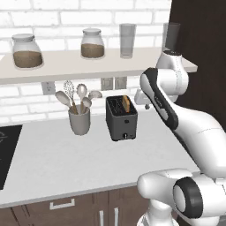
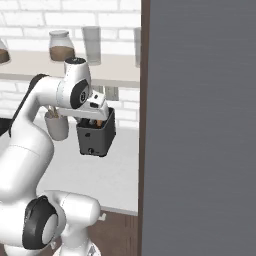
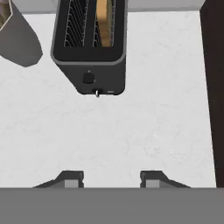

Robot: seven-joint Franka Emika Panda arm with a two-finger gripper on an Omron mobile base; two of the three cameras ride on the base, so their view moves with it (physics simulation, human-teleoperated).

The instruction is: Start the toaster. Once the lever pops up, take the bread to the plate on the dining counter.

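The dark grey toaster (image 1: 121,118) (image 2: 95,135) stands on the light grey worktop by the brick wall. The bread (image 1: 126,104) (image 3: 104,22) stands upright in its right slot, its tan edge poking out. In the hand view the toaster (image 3: 89,48) lies at the top, with its knob (image 3: 89,78) and small lever (image 3: 97,92) on the front face. My gripper (image 3: 111,179) hovers over the bare worktop in front of the toaster, open, nothing between its fingertips (image 3: 72,178). The plate and the dining counter are out of view.
A grey utensil holder (image 1: 79,119) (image 3: 17,39) with spoons stands left of the toaster. Above is a shelf (image 1: 88,62) with jars and a glass. A tall dark cabinet side (image 2: 200,125) (image 3: 214,87) closes the right. A black cooktop (image 1: 6,150) lies far left.
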